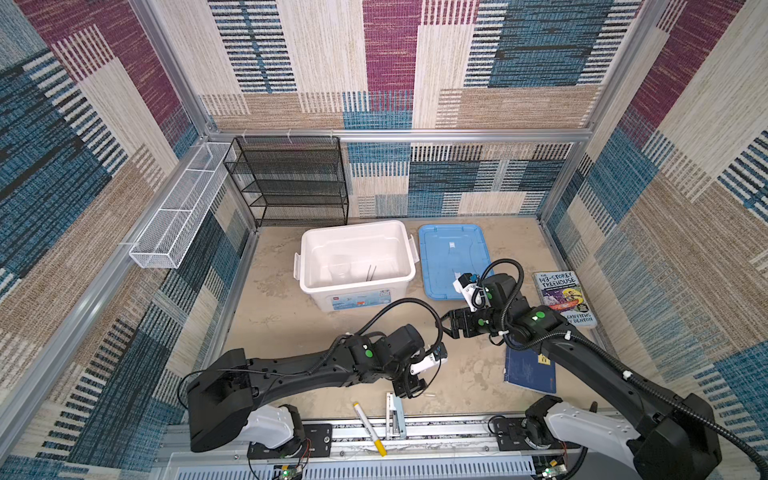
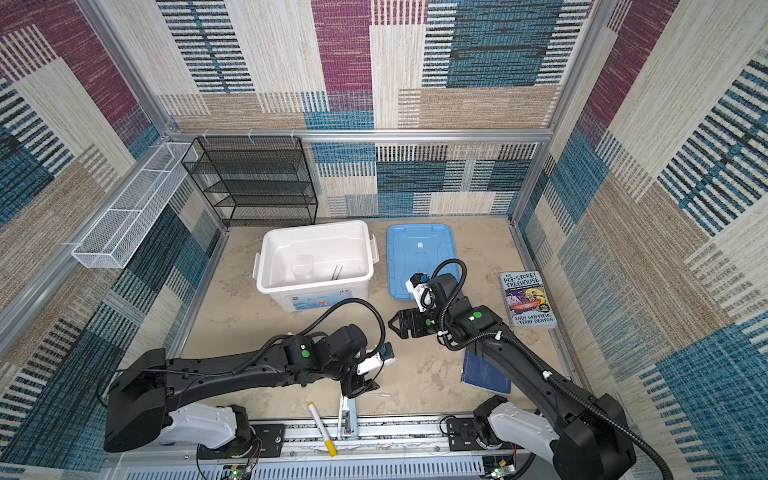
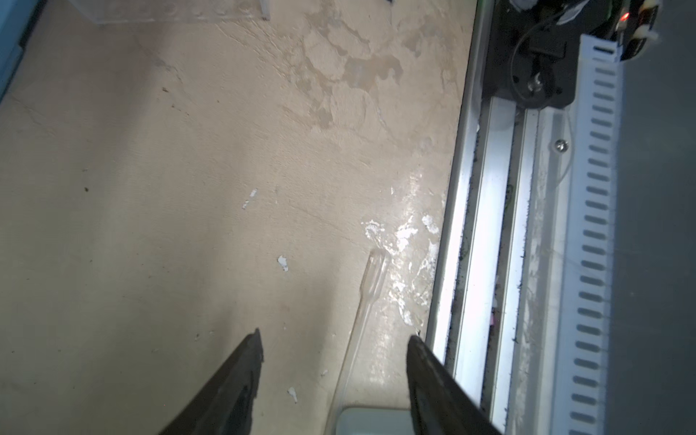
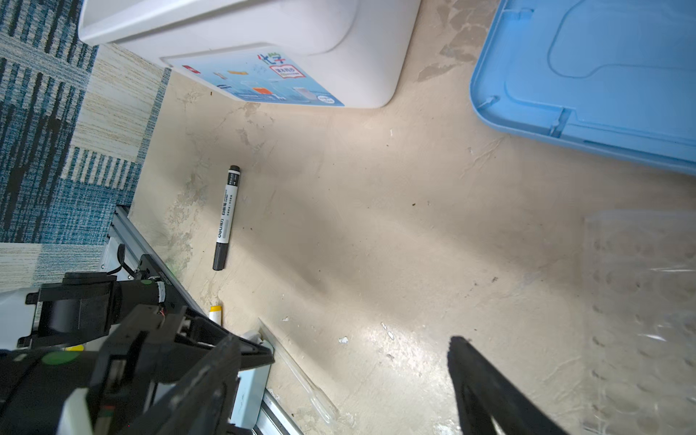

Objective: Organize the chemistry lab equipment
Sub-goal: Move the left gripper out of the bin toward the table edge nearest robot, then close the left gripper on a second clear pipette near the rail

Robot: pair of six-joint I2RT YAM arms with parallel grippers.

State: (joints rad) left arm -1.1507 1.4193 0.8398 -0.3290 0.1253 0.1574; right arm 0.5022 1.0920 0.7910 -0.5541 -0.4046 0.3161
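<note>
A thin clear rod lies on the beige table by the front rail, also visible in the right wrist view. My left gripper points down over it, jaws open, one on each side, neither touching the rod. In both top views the left gripper is near the front edge. My right gripper hovers open and empty mid-table. The clear tube rack lies beside it. The white bin holds metal tweezers and a clear beaker.
A blue lid lies right of the bin. Two books lie at the right. A yellow-tipped marker and a pale blue object rest on the front rail. A black marker lies mid-table. Wire shelves stand behind.
</note>
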